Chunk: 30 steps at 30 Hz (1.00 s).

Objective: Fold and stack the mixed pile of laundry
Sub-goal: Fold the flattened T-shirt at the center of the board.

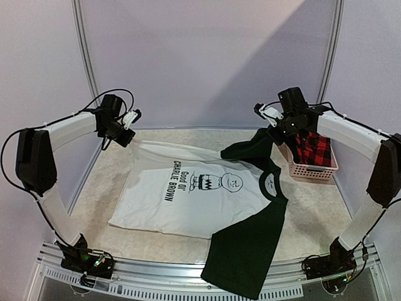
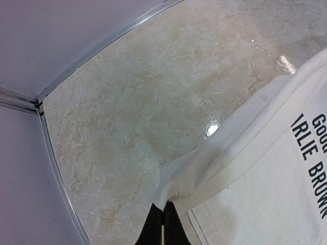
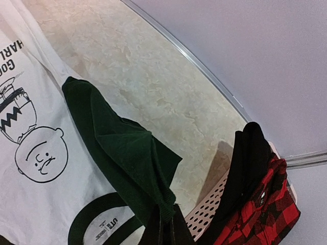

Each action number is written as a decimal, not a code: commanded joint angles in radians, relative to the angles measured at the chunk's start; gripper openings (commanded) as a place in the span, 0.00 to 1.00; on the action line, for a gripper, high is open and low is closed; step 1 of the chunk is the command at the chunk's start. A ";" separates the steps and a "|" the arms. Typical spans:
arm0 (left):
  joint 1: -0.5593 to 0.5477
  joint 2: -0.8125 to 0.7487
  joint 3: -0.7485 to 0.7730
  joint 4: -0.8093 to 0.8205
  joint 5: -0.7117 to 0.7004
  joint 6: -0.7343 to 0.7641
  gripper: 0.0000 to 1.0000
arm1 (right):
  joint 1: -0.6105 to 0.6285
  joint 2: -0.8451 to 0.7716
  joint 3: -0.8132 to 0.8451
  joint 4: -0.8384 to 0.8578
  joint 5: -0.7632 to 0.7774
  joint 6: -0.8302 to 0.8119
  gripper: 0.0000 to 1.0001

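Top external view has the white T-shirt (image 1: 188,194) spread print-up on the bench (image 1: 313,216), just left of the pink basket (image 1: 311,170). Its long axis runs away from the basket, collar at the basket end and hem at the far end. Right jaws, just beside the basket, are clenched on the raised dark green sleeve (image 1: 249,148). The left jaws, well away from the basket, pinch the hem's back corner. The other sleeve (image 1: 241,251) droops over the bench's front edge. Any fold likely means carrying the held back edge forward. Lettering (image 1: 178,179) reads "Good Ol' CHARLIE BROWN". A red-and-black checked flannel shirt (image 1: 314,149) and a dark piece (image 3: 248,163) sit in the basket.
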 commanded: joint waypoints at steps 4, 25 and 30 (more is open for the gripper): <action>-0.023 0.007 -0.026 0.016 0.074 0.029 0.00 | 0.019 -0.118 -0.079 -0.040 -0.040 0.051 0.00; -0.057 -0.008 -0.077 0.111 -0.023 0.030 0.00 | 0.013 -0.313 -0.133 -0.073 0.071 0.013 0.00; -0.055 -0.029 -0.106 0.118 -0.039 0.045 0.00 | 0.013 -0.329 -0.160 -0.095 0.052 0.014 0.00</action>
